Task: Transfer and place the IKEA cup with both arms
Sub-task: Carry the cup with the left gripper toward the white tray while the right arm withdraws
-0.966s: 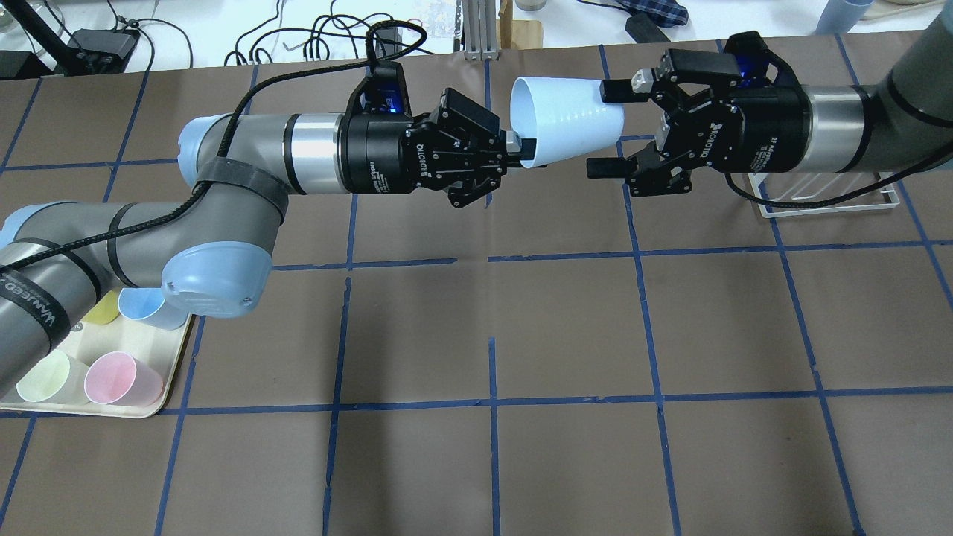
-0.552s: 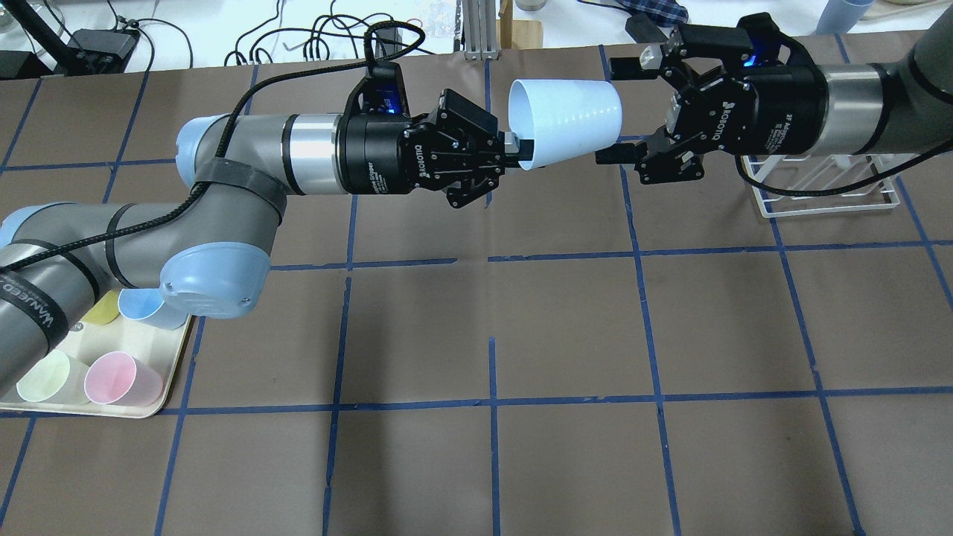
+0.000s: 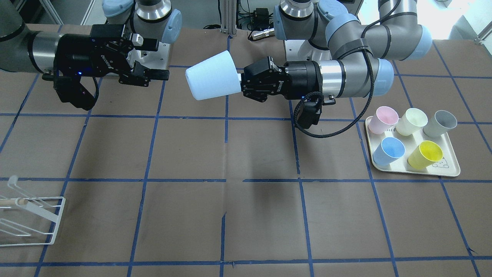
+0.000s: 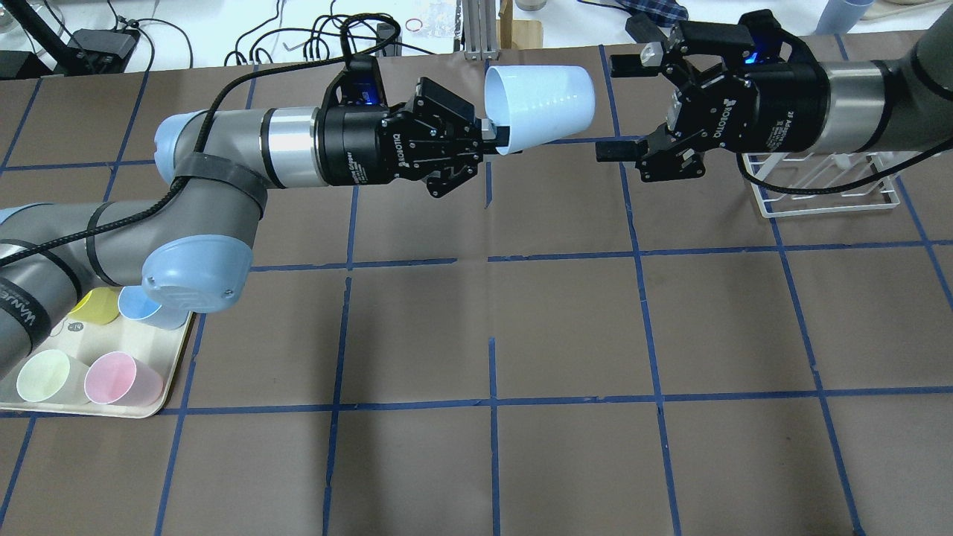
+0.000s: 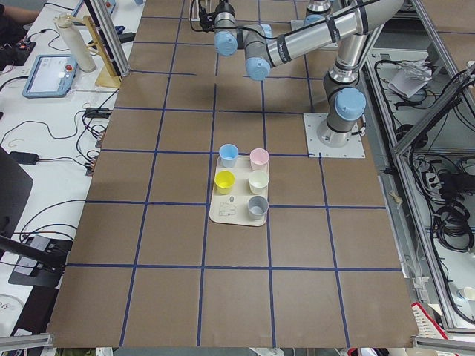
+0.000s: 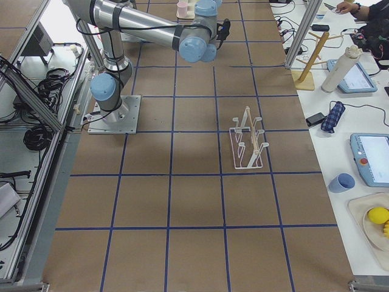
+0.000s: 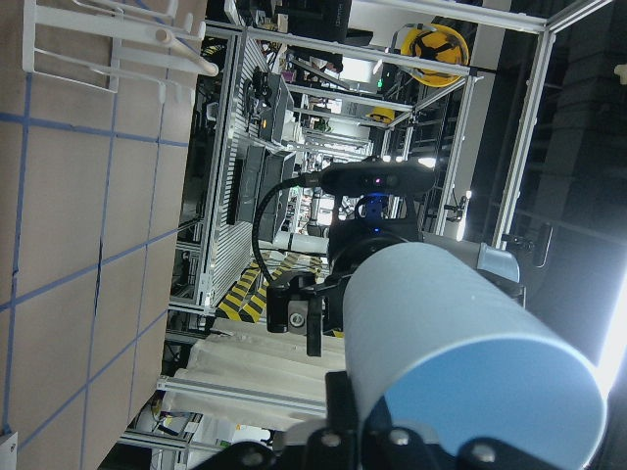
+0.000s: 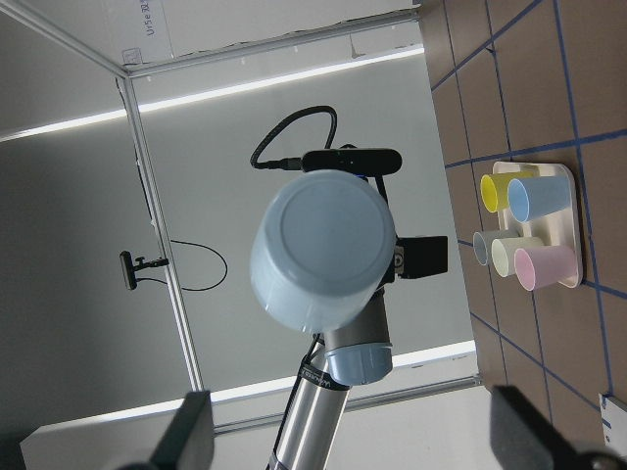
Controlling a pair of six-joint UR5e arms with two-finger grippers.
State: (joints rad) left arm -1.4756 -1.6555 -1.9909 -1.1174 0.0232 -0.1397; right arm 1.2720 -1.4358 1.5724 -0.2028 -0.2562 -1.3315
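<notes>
At upper middle the left tool [image 4: 500, 141] is clamped on the rim of the IKEA cup [image 4: 543, 104] — held sideways — and the right tool [image 4: 612, 110], jaws apart, faces its base.

Left arm [image 4: 223, 205]: grey tubular links, rounded light-blue joint caps [image 4: 190, 272] with small screws, and a polished silver wrist ring [image 4: 290, 149]. Black straps [image 4: 216, 176] bind a braided black cable [image 3: 326, 134] to the links; the strap at lower left bears white lettering. Left pincer [image 4: 502, 139]: black housing, white ROBOTIQ marking, two black fingers. Right arm [image 4: 919, 74], upper right of the frame: identical grey tube and silver ring. Right pincer [image 4: 607, 109]: black, same marking, with a blue indicator light behind it. Each arm stands on a square pale base plate [image 5: 312, 148]
</notes>
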